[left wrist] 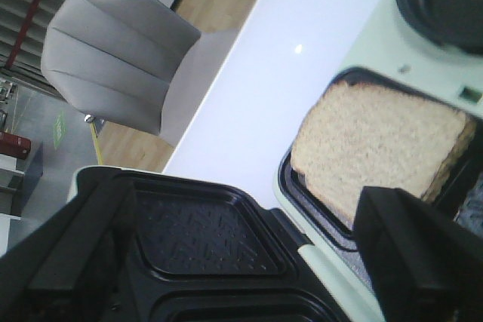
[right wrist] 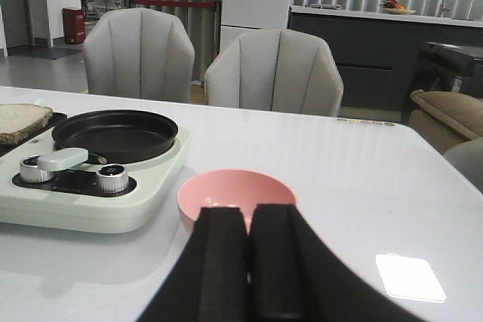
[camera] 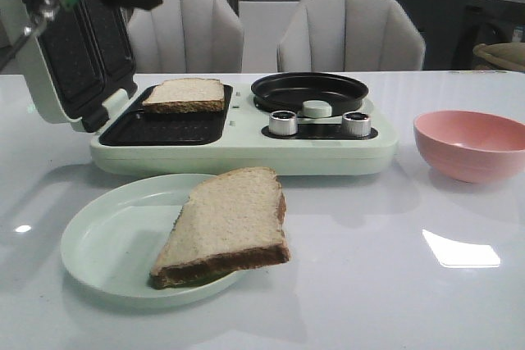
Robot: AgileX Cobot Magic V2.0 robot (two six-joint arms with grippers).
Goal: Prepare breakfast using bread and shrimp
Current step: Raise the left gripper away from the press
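Bread (camera: 225, 223) slice on plate (camera: 107, 239); L gripper (left wrist: 241, 262) spread, R gripper (right wrist: 249, 262) pressed together.

The front view looks forward, low over the surface (camera: 369, 301), taking in the whole breakfast maker (camera: 246, 149). The left wrist view looks slantwise and closely across its toasting tray (left wrist: 298, 190), from above the far left. The right wrist view faces forward from near the surface, sharing the pink bowl (right wrist: 235, 197) and round pan (right wrist: 115, 133).
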